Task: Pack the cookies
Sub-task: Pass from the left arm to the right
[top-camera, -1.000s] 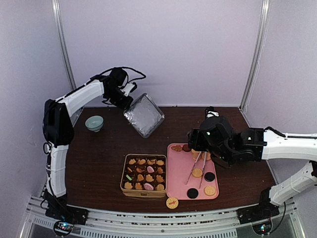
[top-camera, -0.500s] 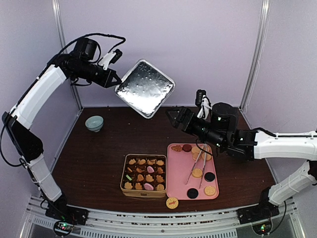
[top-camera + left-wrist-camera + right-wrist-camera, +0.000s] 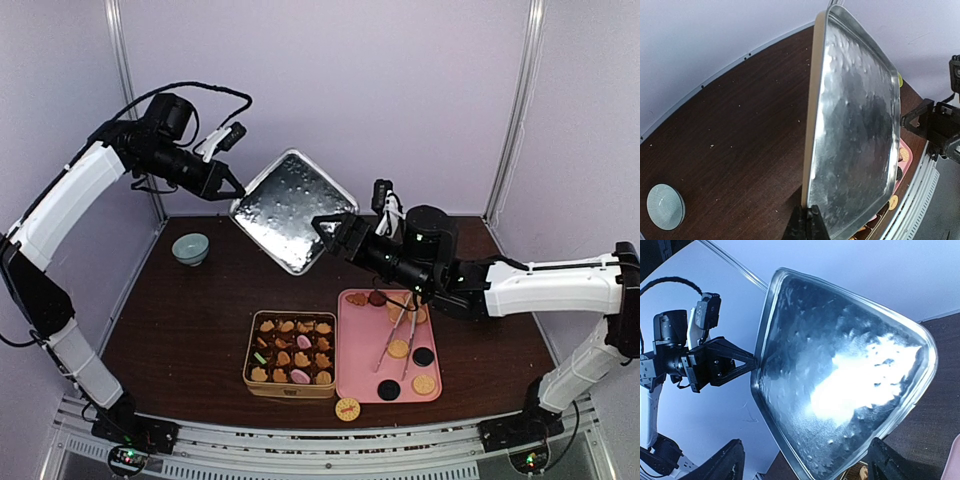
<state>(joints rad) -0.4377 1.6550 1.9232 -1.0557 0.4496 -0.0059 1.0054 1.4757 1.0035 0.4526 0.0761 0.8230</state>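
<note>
Cookies (image 3: pixel 292 352) fill a brown tin box (image 3: pixel 249 352) on the table; more cookies (image 3: pixel 399 349) lie on a pink tray (image 3: pixel 353 372), and one (image 3: pixel 347 408) lies on the table's front edge. My left gripper (image 3: pixel 232 192) (image 3: pixel 809 220) is shut on the rim of a silver tin lid (image 3: pixel 293 208) (image 3: pixel 855 125) (image 3: pixel 840 375), held tilted in the air. My right gripper (image 3: pixel 333 226) (image 3: pixel 805 460) is open, its fingers spread on either side of the lid's lower corner without touching it.
Metal tongs (image 3: pixel 397 335) lie across the pink tray. A small teal bowl (image 3: pixel 190 248) (image 3: pixel 665 206) stands at the back left of the table. Frame posts rise at both back corners.
The left arm lifted the lid off the table into the air. The right arm left the tray and swung up and left towards the lid, jaws open.
</note>
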